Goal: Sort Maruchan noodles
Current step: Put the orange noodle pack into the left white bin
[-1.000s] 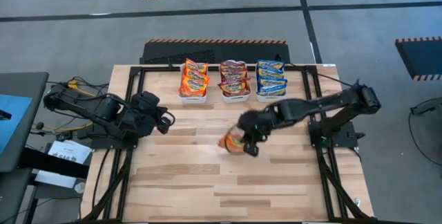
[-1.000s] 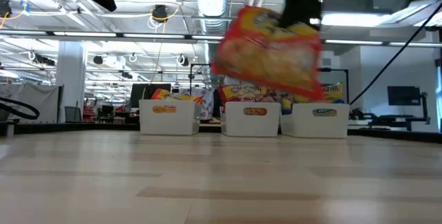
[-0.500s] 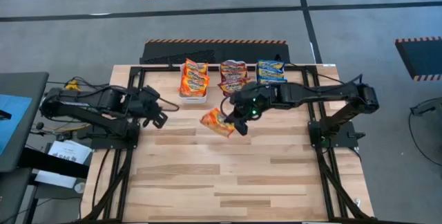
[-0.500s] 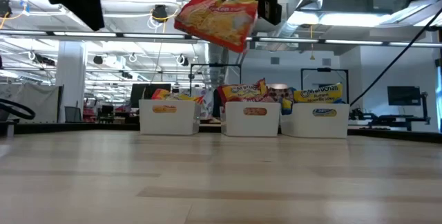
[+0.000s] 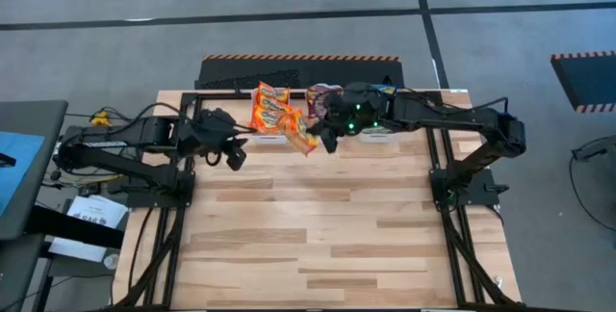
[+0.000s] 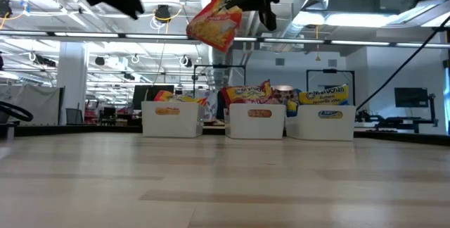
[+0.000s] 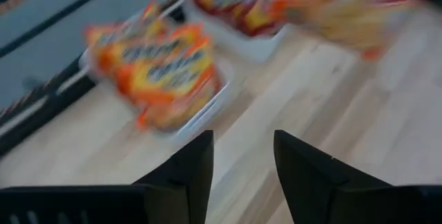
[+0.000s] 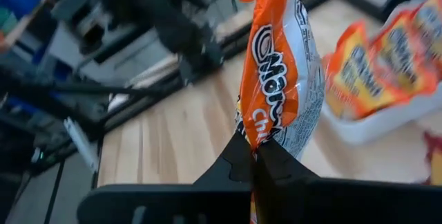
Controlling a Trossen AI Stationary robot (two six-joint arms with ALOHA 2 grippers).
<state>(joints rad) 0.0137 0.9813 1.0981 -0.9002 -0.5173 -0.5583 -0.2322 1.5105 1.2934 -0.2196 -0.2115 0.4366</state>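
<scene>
Now the right end effector (image 5: 322, 137) had carried its orange packet (image 5: 299, 131) up off the middle of the counter (image 5: 318, 245) and across to the row of white bins — a second back it hung low over the boards, well short of them. Its fingers were pressed together on the packet's lower edge, so the packet stood up on end in the right wrist view and hung high in the air in the low view, just beside the orange bin (image 5: 269, 112) on the side toward the maroon bin (image 5: 322, 106). The blue bin (image 5: 379, 112) lay beyond that. Meanwhile the left end effector (image 5: 234, 150) had swung in toward the orange bin too, near its front, and its fingers had spread apart — empty. By the look of it, this was the last loose packet, with only the hand-over to the left end effector and the drop into the orange bin left.
</scene>
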